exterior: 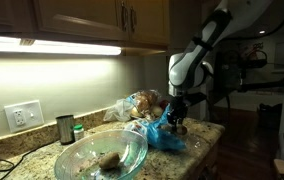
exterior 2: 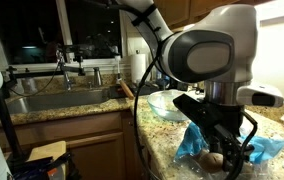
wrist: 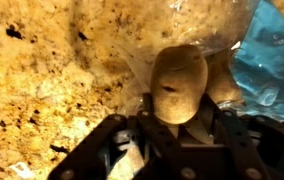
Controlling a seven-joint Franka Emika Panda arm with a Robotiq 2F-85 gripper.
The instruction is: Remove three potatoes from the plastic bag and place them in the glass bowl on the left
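The arm [exterior: 197,55] swings in from the upper right in an exterior view, elbow high, wrist bent straight down, and the pincer [exterior: 179,122] hangs low over the crumpled blue bag [exterior: 167,137] on the granite countertop [exterior: 207,130]. The wrist view settles it: the pincer is clenched on a potato [wrist: 177,85], tan and oval, pinched between the dark fingers [wrist: 112,145] just above the speckled stone. A second potato [wrist: 222,85] peeks out right behind it, half hidden, and whether the two touch is hard to say. Clear plastic crosses the top of that view, cut off by the frame. From outside, the gripped potato is only a small brown lump [exterior 2: 213,159] under the wrist, the fingers blurring into the bag. The glass bowl [exterior: 102,152] sits well apart from the pincer, and an exterior view shows another potato [exterior: 109,160] lying inside it; from the opposite angle the bowl [exterior 2: 167,103] sits behind the arm, its contents impossible to make out
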